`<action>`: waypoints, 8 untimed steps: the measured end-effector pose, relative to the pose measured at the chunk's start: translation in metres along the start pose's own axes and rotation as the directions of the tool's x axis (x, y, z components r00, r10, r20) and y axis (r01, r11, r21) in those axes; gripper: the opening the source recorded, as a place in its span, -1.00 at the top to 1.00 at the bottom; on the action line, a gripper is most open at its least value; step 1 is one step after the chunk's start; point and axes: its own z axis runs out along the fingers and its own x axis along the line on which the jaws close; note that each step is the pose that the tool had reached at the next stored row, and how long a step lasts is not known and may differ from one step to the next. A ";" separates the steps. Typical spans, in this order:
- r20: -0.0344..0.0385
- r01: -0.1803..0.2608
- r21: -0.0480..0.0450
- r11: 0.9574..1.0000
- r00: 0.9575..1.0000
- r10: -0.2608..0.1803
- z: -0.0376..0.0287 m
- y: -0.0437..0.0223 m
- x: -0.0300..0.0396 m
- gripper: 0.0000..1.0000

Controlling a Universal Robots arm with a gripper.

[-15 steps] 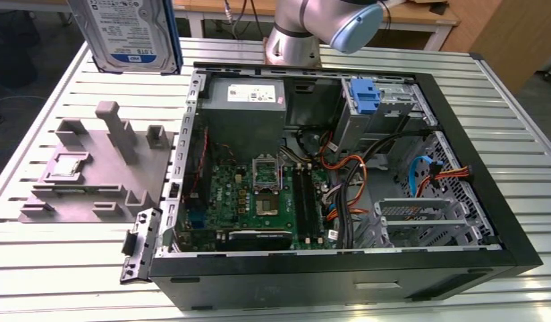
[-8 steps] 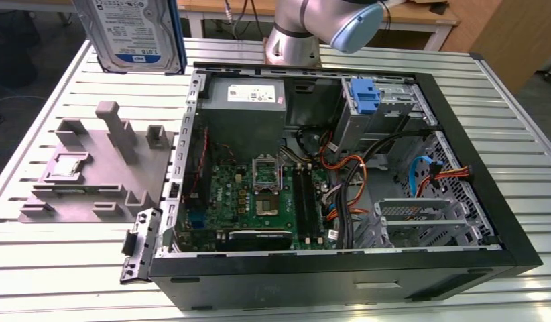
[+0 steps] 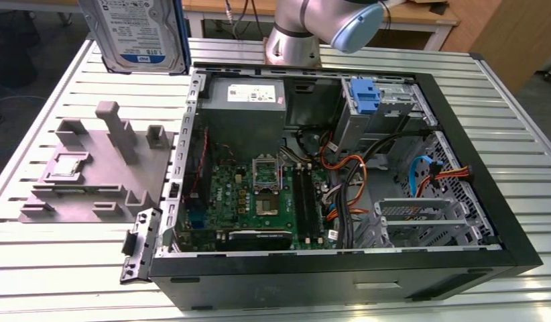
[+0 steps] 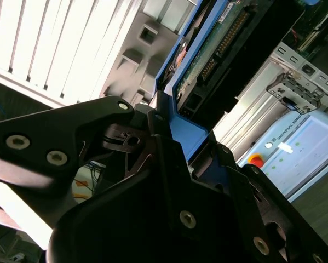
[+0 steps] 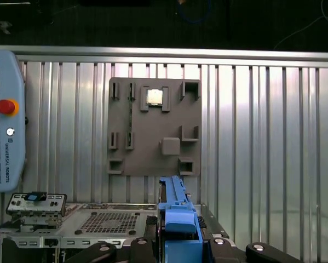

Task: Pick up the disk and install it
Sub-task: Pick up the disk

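Disk (image 3: 141, 33) sits clamped by its blue frame (image 5: 180, 224) in my gripper (image 4: 174, 137) (outside the open case (image 3: 347, 275)), and I fear that narrow edge-grip could let it twist.

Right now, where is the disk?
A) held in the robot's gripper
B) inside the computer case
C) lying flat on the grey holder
A: the disk is upright above the table, with its blue frame clamped in the gripper.
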 end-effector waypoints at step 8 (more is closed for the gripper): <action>0.000 0.000 0.000 1.000 1.000 0.000 -0.0001 -0.0054 0.0000 0.26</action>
